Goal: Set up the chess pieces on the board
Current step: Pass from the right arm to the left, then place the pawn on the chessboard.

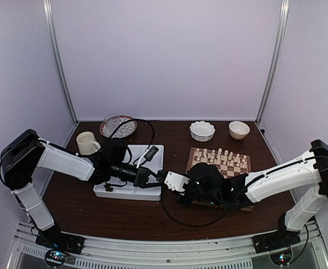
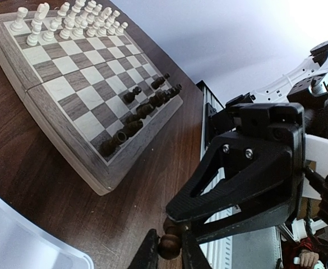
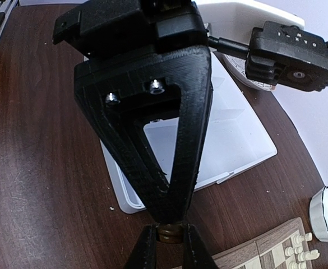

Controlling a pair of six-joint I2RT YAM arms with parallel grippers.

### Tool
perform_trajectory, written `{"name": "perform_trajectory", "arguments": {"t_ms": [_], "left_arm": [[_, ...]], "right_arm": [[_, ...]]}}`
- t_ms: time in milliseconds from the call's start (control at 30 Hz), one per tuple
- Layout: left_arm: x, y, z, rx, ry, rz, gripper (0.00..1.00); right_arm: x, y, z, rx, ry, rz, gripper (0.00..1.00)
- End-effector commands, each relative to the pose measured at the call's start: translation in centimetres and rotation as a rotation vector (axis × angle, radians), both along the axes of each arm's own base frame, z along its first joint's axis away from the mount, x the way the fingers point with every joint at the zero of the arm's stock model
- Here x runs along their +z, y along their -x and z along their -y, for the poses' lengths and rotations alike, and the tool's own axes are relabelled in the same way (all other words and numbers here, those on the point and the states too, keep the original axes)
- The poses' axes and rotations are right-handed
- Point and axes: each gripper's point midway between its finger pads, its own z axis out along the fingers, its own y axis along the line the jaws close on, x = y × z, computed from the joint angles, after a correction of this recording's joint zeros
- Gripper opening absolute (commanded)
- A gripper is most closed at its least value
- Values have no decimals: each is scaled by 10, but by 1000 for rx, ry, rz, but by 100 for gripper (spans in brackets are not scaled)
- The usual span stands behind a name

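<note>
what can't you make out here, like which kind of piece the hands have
Kind of the held dark piece: only a rounded bit shows at the bottom edge, in the left hand (left wrist view) and the right hand (right wrist view).
The board's near rows: top view, under the right arm.
Dark pieces on the board: left wrist view, too small to name.
White tray's contents: top view, left arm across it.

The board (image 1: pixel 239 166) lies right of the tray (image 1: pixel 127 194); cup (image 1: pixel 87 142) and plate (image 1: pixel 118 126) behind the tray, two bowls (image 1: pixel 202 130) behind the board; between them my left gripper (image 2: pixel 170 259) and right gripper (image 3: pixel 168 250) share a chess piece (image 2: pixel 169 244)
</note>
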Motion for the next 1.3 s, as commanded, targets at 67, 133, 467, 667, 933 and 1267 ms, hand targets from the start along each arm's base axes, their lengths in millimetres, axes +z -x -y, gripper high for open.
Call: {"name": "perform_trajectory", "arguments": {"t_ms": [67,133,467,667,933,1267], "left_arm": [[10,1,7,-42,34,22,9],[10,1,7,-39,31,23,8],[-2,-8,3,11,-69,51,6],[-11,-17,1,68,-270,176,5],[-20,-33,26,60,-650,271,5],[-52,-70,64,75,-892,287,6]], "right_arm": [[8,-4,-5,-19,-23,18,15],[9,-3,-4,-16,-26,21,24],[45,-1,14,-43,-152,62,60],[78,-19,59,-209,-304,102,70],[98,-69,164,-648,-540,77,79],[115,-69,266,-980,-716,142,84]]}}
